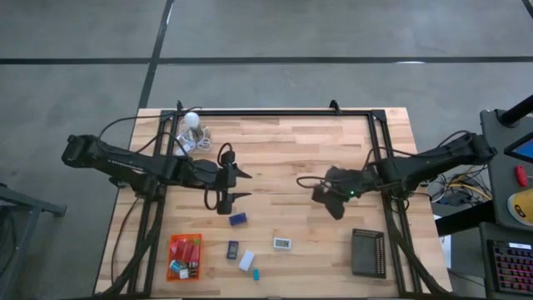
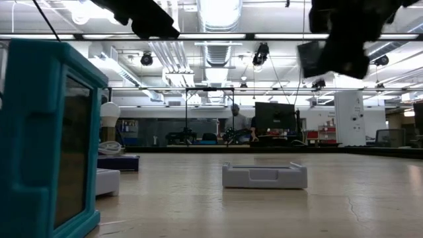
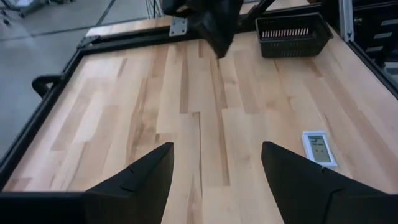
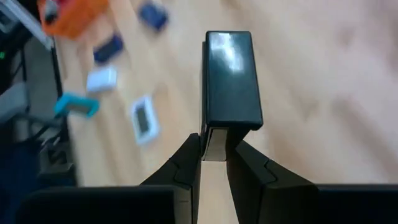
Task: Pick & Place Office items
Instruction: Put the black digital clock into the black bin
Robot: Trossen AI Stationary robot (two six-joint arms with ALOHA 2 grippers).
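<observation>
Right pincer grips a black block above the wooden table.

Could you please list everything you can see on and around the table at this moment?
table: one, pale wood, black frame
orange tray: one, high view's lower left, holds several small pieces
black tray: one, high view's lower right
white bulb: one, with coiled cord, upper left corner
navy block: one, below the left arm
dark block: one, right of the orange tray
white block: one, beside the dark block
teal piece: one, at the table edge
white display unit: one, lower centre
black block: one, held off the table
person: one, far behind the table
left end effector: open, empty
right end effector: shut on the black block
</observation>
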